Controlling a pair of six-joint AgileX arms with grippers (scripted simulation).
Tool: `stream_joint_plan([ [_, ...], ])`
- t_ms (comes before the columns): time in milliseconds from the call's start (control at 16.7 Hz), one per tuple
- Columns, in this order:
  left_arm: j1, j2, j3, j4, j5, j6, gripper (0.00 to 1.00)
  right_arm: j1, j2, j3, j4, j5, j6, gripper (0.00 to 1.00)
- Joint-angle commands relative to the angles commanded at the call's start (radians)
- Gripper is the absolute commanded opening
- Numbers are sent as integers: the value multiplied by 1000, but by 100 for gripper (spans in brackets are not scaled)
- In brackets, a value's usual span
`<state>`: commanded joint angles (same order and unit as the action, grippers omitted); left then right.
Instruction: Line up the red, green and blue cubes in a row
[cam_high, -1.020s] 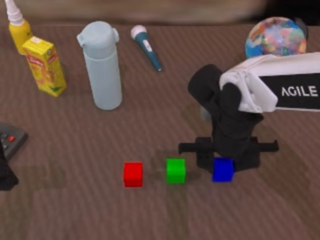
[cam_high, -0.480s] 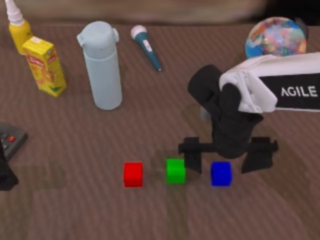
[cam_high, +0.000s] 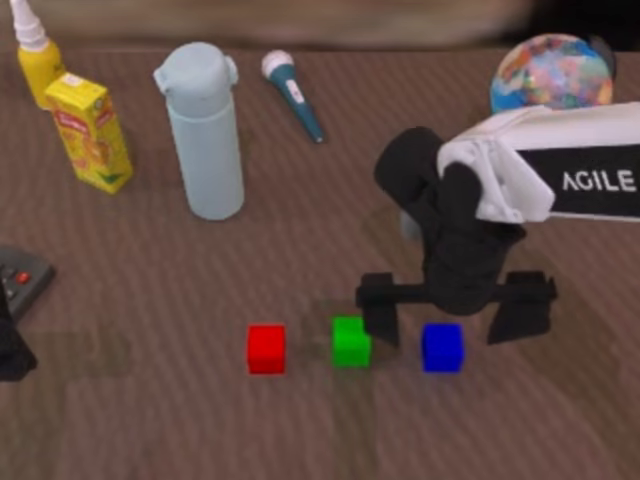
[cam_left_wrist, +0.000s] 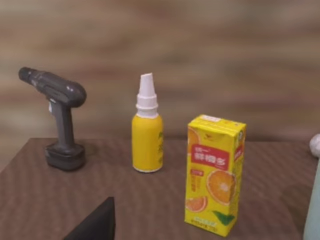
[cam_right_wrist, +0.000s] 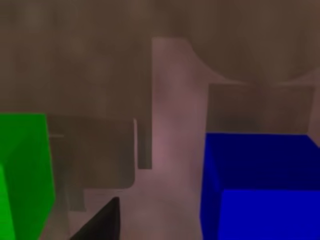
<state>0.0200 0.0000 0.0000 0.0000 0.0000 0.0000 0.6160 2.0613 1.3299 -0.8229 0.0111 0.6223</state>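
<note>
Three small solid cubes: one red cube (cam_high: 266, 348), one green cube (cam_high: 351, 341), one blue cube (cam_high: 442, 347). One pale blue bottle (cam_high: 203, 130), one yellow juice carton (cam_high: 89, 131), one yellow squeeze bottle (cam_high: 34, 52), one grey drill (cam_left_wrist: 59, 118), one multicoloured globe (cam_high: 551, 75).

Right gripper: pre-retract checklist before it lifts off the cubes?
1. Right gripper open: ok. Fingers stand spread either side of the blue cube.
2. Blue cube released: ok. It sits on the table with a gap to each finger.
3. Row formed: ok. Red cube, green cube and blue cube lie in one line, apart from each other.
4. Clearance to green cube: not ok. In the top view one finger overlaps its corner; whether they touch, cannot tell.
5. Path up and back: ok. The bottle and globe stand well away.
6. Left gripper parked at the table's left edge: ok.
</note>
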Motion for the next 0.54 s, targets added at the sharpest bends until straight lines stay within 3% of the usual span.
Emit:
stream_joint_plan([
  [540, 0, 0, 0, 0, 0, 0, 100, 7, -98, 133, -231, -1, 1, 100],
])
